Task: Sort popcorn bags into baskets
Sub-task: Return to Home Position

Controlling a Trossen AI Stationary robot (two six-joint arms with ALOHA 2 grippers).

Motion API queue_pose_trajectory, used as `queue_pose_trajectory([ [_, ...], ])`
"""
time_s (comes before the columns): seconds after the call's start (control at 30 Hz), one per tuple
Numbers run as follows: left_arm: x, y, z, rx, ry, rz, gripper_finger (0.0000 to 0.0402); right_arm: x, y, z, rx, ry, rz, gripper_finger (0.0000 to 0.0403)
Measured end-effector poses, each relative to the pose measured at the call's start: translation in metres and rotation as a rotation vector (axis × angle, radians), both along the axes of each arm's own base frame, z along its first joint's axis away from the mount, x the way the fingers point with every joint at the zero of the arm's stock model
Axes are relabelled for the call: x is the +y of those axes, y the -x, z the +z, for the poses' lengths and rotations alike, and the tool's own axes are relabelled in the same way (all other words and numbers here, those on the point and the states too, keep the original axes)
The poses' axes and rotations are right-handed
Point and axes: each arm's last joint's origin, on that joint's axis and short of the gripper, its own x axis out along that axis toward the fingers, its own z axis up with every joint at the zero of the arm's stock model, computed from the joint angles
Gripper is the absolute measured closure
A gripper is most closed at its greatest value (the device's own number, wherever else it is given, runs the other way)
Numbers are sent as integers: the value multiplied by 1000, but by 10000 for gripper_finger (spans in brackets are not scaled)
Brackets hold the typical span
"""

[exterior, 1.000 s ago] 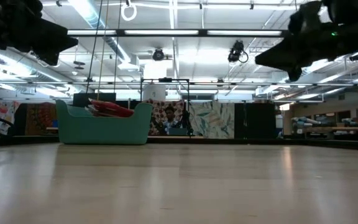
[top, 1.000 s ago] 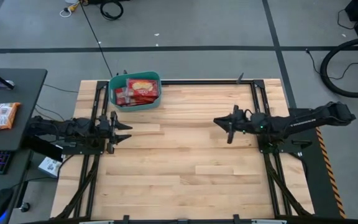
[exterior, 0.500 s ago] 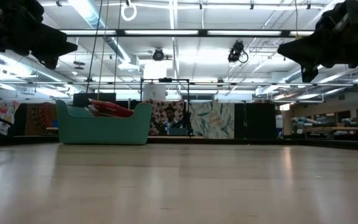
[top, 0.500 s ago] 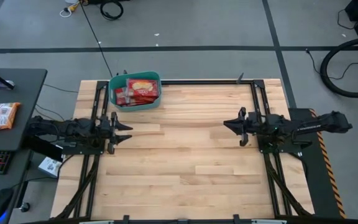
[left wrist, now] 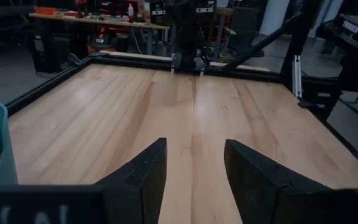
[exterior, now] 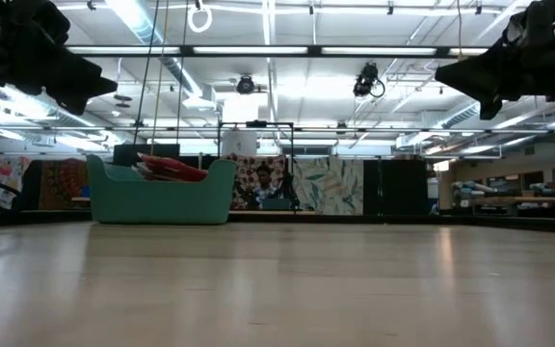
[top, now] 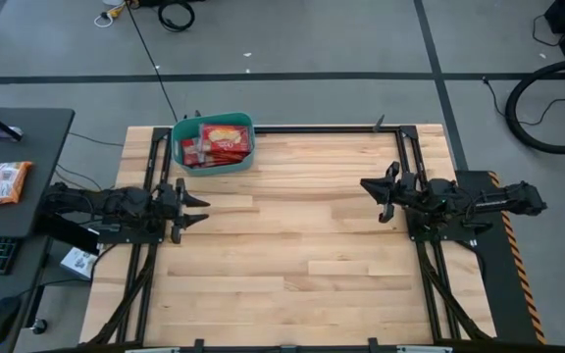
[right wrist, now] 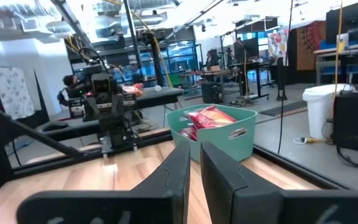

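While the high view shows the popcorn bags (top: pixel 222 140) piled in the basket (top: pixel 214 168), with the left gripper (top: pixel 204 208) near it and the right gripper (top: pixel 369 188) well apart, the low view shows popcorn bags overtopping its rim. Left wrist view: jaws released. Right wrist view: jaws clenched, empty.

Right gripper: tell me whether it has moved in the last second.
Yes. In the high view the right gripper has pulled back toward the right edge of the table, farther from the teal basket, which stayed put.

The left arm (top: pixel 106 204) and right arm (top: pixel 479 199) are slim, jointed, matte black. The left hand (top: pixel 196 205) and right hand (top: pixel 369 186) each carry two tapered, pointed black fingers (left wrist: pixel 148 174).
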Motion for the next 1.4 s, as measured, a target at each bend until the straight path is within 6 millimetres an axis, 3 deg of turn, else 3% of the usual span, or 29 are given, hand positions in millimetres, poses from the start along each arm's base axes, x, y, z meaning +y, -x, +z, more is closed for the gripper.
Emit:
queue_pose_trajectory([
  [0.17, 0, 0, 4, -40, -34, 2, 237, 0, 0, 0, 5, 16, 2, 359],
  [0.5, 4, 0, 9, -52, -263, 115, 237, 0, 0, 0, 5, 17, 4, 357],
  [1.4, 4, 0, 9, -52, -270, 112, 237, 0, 0, 0, 5, 17, 5, 354],
])
